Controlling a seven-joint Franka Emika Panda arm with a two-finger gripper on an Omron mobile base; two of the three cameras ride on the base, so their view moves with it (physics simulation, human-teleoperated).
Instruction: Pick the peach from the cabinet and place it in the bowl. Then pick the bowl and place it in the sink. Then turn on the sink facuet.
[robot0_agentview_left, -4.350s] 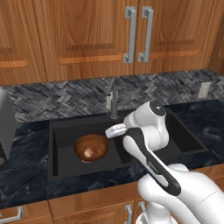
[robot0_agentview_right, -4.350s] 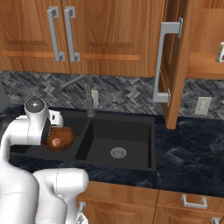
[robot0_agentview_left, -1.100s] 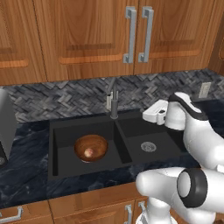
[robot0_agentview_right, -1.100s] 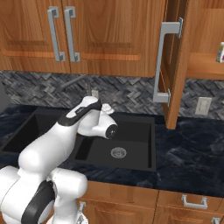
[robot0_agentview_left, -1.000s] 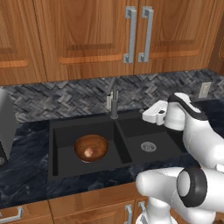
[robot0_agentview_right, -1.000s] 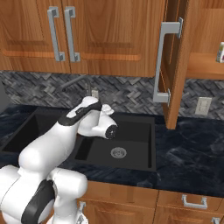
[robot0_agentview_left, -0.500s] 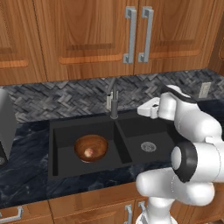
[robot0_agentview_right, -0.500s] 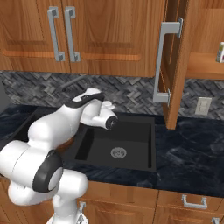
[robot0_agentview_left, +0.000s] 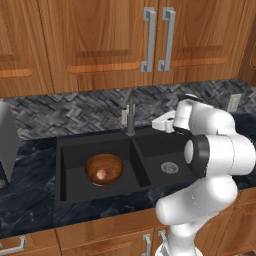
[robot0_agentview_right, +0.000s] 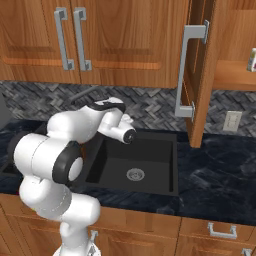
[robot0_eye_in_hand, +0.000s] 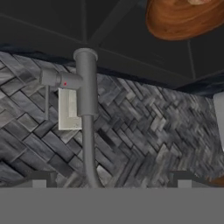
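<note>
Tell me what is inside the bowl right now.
The bowl sits in the sink's left basin, holding the peach. The bowl floor beneath the peach is covered.

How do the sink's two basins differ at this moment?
The left basin holds the bowl with the peach in it, which hides its floor; the right basin has no object in it, so its round silver drain shows. The gripper hangs over the right basin's back edge, not over the left. Both are black and rectangular, with the faucet behind their divider.
</note>
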